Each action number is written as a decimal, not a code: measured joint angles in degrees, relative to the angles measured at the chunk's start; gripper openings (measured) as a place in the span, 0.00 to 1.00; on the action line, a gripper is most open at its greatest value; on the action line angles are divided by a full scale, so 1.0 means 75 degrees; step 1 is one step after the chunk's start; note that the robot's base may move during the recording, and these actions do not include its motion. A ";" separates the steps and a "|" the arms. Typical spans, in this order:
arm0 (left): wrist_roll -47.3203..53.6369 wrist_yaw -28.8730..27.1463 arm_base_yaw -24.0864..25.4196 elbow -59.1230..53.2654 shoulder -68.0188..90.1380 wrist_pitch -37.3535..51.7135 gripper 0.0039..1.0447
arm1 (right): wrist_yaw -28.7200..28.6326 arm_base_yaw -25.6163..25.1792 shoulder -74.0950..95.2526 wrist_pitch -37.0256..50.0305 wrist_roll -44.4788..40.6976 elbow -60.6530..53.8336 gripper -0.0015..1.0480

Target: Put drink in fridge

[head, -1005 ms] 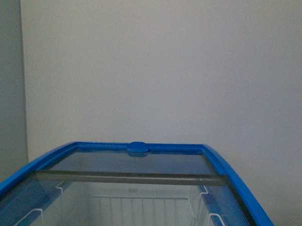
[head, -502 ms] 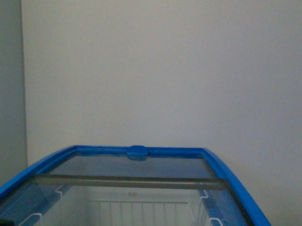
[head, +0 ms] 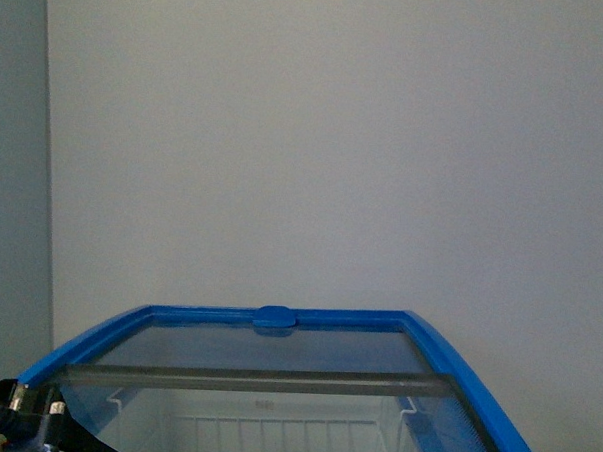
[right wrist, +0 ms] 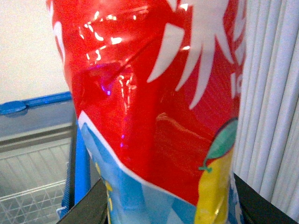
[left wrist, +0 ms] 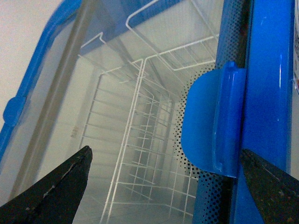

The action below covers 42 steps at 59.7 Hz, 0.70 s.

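Drink (right wrist: 154, 93) is pinched between the right gripper's (right wrist: 173, 201) fingers, near the fridge (head: 456, 358) rim. Its slick, dented label could let it slip. Left gripper (left wrist: 164, 154) hangs spread by the lid handle (left wrist: 212, 123). Whether the glass is slid clear is unclear, so the bottle may strike it.

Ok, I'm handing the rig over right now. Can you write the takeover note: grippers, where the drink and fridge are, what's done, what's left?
Left gripper: jaws open, empty, over the fridge lid, with the blue lid handle between them, not gripped.
Right gripper: jaws shut on the drink, held close to the fridge, not inside it.
Done: drink picked up and brought to the fridge.
Left: slide the glass lid open if it is shut (cannot tell from these views), lower the drink into the wire basket, release.
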 joint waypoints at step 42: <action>0.0548 -0.0650 -0.0921 0.2104 0.1428 -0.1306 0.92 | 0.0000 0.0000 0.0000 0.0000 0.0000 0.0000 0.40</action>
